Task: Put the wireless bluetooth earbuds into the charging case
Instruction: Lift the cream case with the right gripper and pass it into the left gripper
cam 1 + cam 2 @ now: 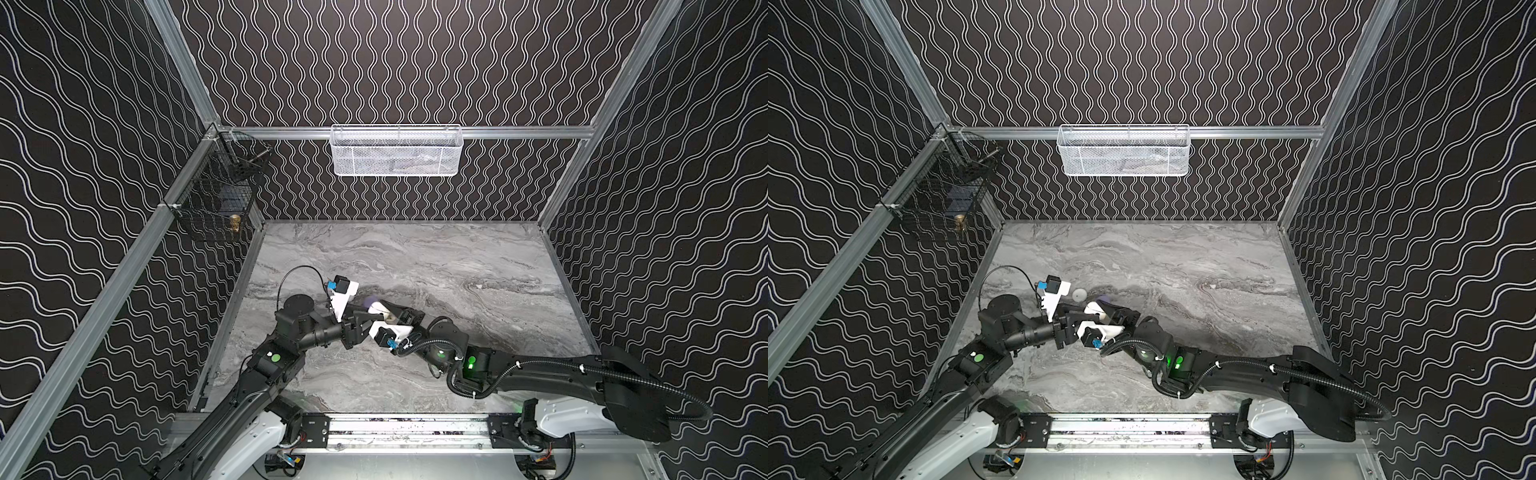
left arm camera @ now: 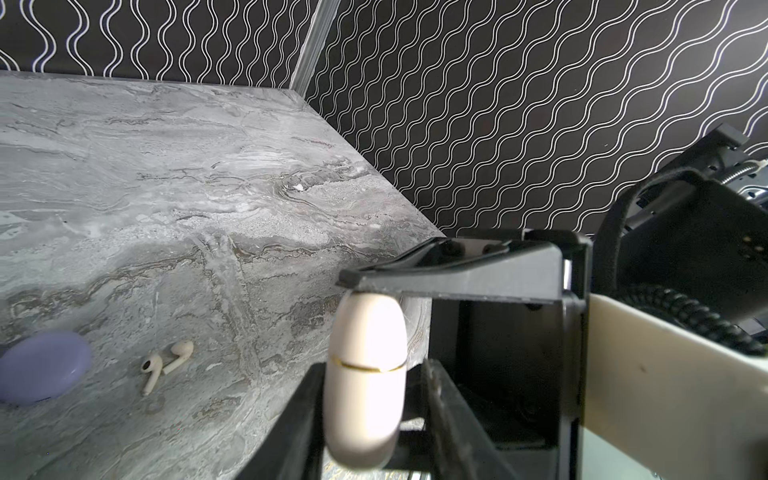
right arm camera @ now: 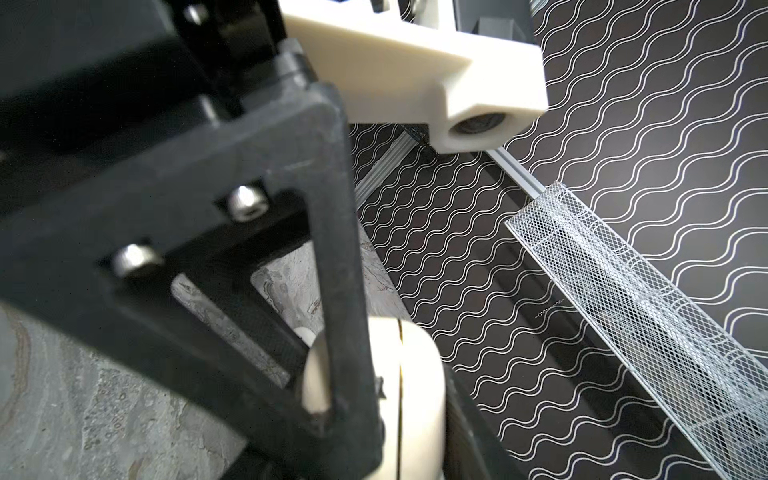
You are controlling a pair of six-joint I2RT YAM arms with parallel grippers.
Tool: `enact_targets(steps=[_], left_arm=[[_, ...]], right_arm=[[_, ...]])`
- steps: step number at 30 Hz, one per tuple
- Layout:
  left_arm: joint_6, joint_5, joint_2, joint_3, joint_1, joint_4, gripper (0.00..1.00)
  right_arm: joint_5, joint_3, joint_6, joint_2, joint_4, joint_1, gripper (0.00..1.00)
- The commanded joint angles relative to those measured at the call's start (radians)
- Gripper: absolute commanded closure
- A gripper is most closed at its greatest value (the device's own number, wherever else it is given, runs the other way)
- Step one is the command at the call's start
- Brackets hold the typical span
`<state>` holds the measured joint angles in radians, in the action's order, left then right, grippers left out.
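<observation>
At mid-worktop [image 2: 166, 187] the right hand [image 1: 395, 314] grips the shut cream case [image 2: 365, 374]; the left hand [image 1: 365, 318] straddles it, clamped or not I cannot tell. The earbuds [image 2: 181, 350] lie beside a lilac case [image 2: 41, 370]: probably light, slick; pinch by the stem.

Lab cell: aluminium frame [image 1: 519, 132]

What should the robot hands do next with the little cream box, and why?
Probably the left gripper should pinch the cream case so its lid can be pried open. The right gripper seems to hold it, its gold seam looks shut, and two off-white earbuds lie loose on the table.
</observation>
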<state>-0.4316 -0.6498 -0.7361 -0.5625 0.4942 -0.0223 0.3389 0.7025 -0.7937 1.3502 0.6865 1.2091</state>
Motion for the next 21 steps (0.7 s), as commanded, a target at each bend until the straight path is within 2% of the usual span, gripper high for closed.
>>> enact_targets(steps=[1, 6, 8, 15, 21], left_arm=[[0.014, -0.031, 0.003, 0.000, 0.006, -0.018, 0.64], [0.014, -0.035, -0.003, 0.001, 0.007, -0.029, 0.74], [0.014, -0.040, -0.008, 0.006, 0.007, -0.037, 0.74], [0.004, -0.058, -0.003, 0.006, 0.006, -0.054, 0.68], [0.001, -0.067, 0.004, 0.011, 0.008, -0.066, 0.70]], right_arm=[[-0.009, 0.011, 0.019, -0.008, 0.024, 0.001, 0.86], [-0.044, 0.000, 0.038, -0.034, 0.008, 0.001, 0.84], [-0.068, -0.003, 0.049, -0.044, -0.005, 0.000, 0.83], [-0.095, -0.003, 0.062, -0.046, -0.012, 0.001, 0.82], [-0.078, 0.002, 0.061, -0.040, -0.008, 0.001, 0.82]])
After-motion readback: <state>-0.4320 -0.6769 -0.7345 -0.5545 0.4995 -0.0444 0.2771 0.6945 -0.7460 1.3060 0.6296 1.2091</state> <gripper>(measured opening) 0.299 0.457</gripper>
